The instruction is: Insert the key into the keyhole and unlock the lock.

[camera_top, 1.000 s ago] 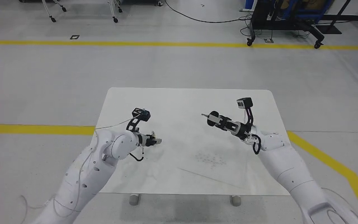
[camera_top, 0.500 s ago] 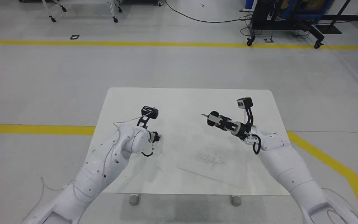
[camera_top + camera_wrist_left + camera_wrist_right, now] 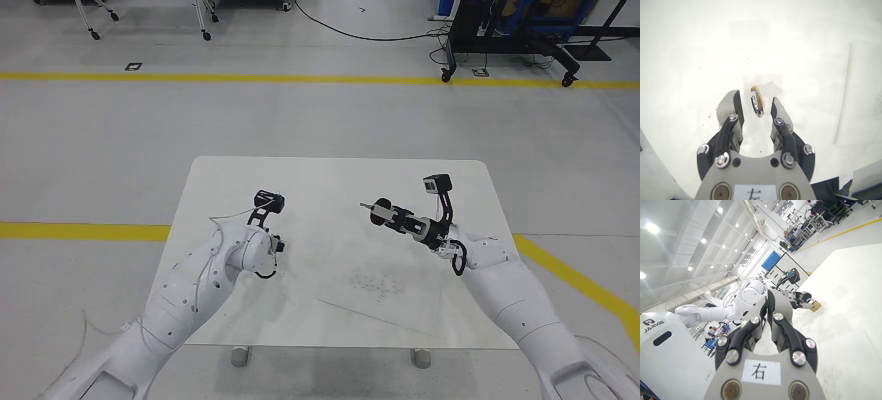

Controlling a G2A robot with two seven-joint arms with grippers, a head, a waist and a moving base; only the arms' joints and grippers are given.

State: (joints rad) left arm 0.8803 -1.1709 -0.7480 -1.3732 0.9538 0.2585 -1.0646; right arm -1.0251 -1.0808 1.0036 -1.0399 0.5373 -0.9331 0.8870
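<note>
The left claw (image 3: 755, 96) hung spread low over the white worktop (image 3: 791, 47), one finger on either side of the brass lock (image 3: 757, 103) and neither touching it. Farther across, the right claw (image 3: 768, 298) was held above the worktop, fingers pressed together.

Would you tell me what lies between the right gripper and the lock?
Only bare table and the left gripper's near finger lie between the right gripper and the lock, as the top and right wrist views show.
</note>
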